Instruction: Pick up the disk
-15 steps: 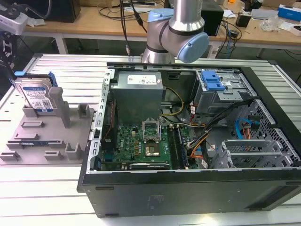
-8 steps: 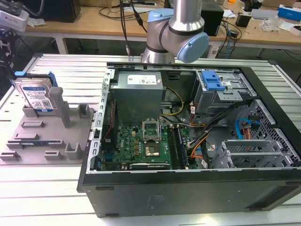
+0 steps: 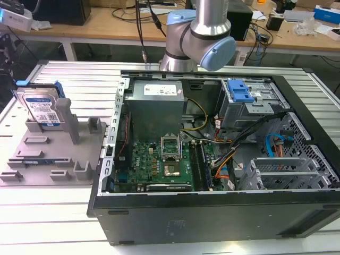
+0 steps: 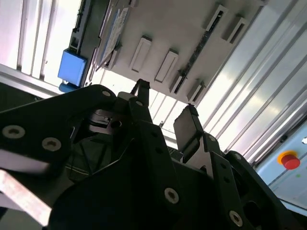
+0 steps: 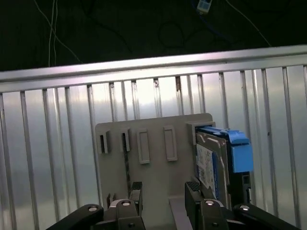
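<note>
Disk [image 3: 41,109], a flat rectangular silver metal drive with a white-and-blue printed label and blue plastic rails on its edges, stands upright on one thin edge in a slot of the grey plastic fixture plate [image 3: 53,154], at the corner of the plate far from the camera on the exterior view's left. Its broad labelled face is turned mostly toward the exterior view's camera. It looks a little taller than wide there, so its long axis seems to run upward, though foreshortening leaves this uncertain.

In the first wrist view the disk [image 5: 213,160] shows edge-on, a blue rail on its outer side, and the fixture [image 5: 153,167] is matte with raised rectangular slots and posts. It lies on a ribbed, shiny aluminium table [image 3: 53,212] beside an open black computer case [image 3: 212,212].

The silver and pale-blue robot arm [image 3: 196,32] rises behind the case. Its black gripper [image 5: 164,191] points down over the fixture. The fingers [image 5: 135,191] are spread apart with bare plate showing between them and nothing held, and they are clear of the disk. The second wrist view shows the same spread gripper [image 4: 165,108], with the disk [image 4: 114,29] beyond it.
</note>
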{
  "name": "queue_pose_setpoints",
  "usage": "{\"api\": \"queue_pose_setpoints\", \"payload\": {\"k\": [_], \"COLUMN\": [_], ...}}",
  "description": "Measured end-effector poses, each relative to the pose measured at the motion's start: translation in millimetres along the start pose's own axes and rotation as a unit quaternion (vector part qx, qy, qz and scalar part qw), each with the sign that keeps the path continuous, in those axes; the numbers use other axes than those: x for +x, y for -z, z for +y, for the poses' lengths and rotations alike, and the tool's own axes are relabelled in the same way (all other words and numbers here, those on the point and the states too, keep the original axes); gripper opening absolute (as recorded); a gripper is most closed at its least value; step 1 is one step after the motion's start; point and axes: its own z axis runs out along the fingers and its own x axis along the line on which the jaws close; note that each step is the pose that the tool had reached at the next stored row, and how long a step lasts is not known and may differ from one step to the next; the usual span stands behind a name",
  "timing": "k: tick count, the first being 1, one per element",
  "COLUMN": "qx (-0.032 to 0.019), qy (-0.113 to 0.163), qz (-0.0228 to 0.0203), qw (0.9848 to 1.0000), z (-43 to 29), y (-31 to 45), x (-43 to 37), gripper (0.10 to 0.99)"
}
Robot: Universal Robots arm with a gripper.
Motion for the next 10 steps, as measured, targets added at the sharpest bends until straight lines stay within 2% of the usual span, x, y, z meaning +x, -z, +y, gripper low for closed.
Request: {"api": "queue_pose_setpoints", "payload": {"k": [8, 10], "qx": [-0.0001, 0.0001], "qy": [0.004, 0.004], "qz": [0.0001, 0.0003], "qw": [1.0, 1.0], "z": [0.0, 2.3], "y": [0.1, -0.3], "x": [-0.1, -3.9], "gripper": [0.482, 0.482]}}
